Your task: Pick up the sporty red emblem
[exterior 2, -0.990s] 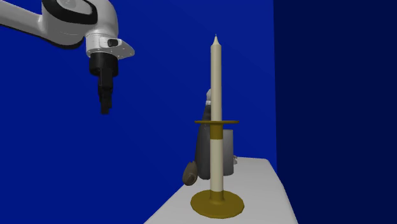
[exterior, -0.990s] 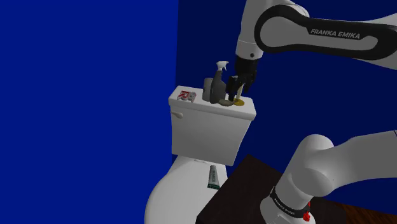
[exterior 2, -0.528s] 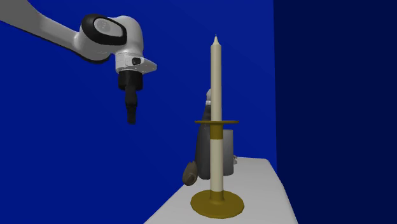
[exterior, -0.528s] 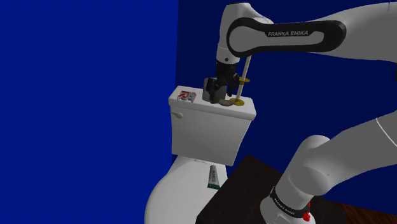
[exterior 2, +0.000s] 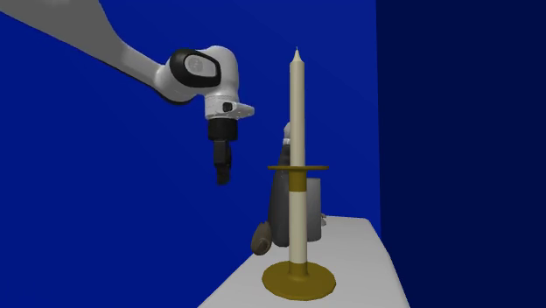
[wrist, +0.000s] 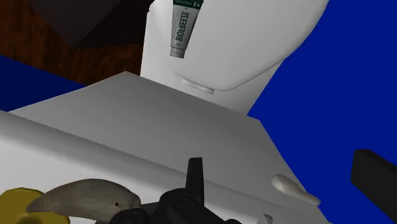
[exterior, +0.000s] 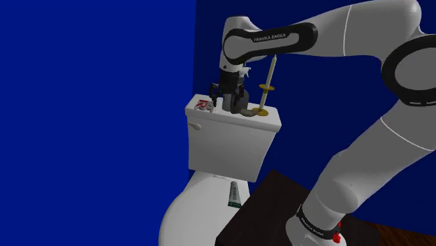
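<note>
My pincer point(exterior: 225, 96) hung in front of the toilet tank point(exterior: 230, 143), wide, with nothing between its fingers point(wrist: 375, 184). One finger stood far out to the side in the wrist view, over the blue wall point(exterior: 98, 105) past the tank's end. The red emblem point(exterior: 203, 105) lay flat on the tank lid point(exterior: 271, 120), at the end of the tank on the shoulder view's left, above the flush lever point(wrist: 294, 189). My pincer was still out in front of the lid, higher than it, and touched nothing. The crowd stood on the rest of the lid. A grey spray bottle point(exterior 2: 278, 201) stood upright near the tank's middle, and in the shoulder view my pincer covered much of it. A pale horn-shaped thing point(wrist: 83, 196) lay at the bottle's foot. Beyond it, at the tank's other end from the emblem, a tall cream candle point(exterior 2: 297, 131) rose straight from a brass-coloured holder point(exterior 2: 299, 280) with a round base and a flat collar halfway up. In the second exterior view my pincer point(exterior 2: 223, 175) hung well apart from the candle, higher than the lid. Below the tank's front, a green-and-white tube point(exterior: 235, 193) lay on the closed white toilet cover point(exterior: 189, 216), its cap end pointing toward the tank. I could not see what the bottle or the tube held. My dark stand point(exterior: 262, 206) stood against the toilet below the tank's candle end.
</note>
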{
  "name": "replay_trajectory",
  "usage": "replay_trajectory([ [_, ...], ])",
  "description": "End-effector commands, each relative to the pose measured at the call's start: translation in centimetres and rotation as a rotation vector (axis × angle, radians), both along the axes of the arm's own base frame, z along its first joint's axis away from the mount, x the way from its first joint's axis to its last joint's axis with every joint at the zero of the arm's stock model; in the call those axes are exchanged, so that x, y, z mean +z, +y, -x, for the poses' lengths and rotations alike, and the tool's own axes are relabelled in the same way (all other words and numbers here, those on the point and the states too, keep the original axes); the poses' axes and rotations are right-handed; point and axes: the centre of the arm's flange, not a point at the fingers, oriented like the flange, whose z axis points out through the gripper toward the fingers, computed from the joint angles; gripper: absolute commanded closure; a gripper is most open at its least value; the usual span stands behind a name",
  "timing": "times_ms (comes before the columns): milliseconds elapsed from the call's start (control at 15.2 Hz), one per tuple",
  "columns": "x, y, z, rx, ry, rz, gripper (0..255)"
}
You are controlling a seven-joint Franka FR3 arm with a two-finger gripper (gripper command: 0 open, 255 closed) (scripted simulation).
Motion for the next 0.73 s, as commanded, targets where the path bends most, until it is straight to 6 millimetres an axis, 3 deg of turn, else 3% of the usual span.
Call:
replay_trajectory([
  [0, -1.2, -0.8, -2.2, -0.067, -0.004, -0.016, 0],
  [528, -5.4, -6.1, -10.6, -0.327, -0.019, -0.078, 0],
  [660, -6.1, -7.1, -11.8, -0.371, -0.022, -0.089, 0],
])
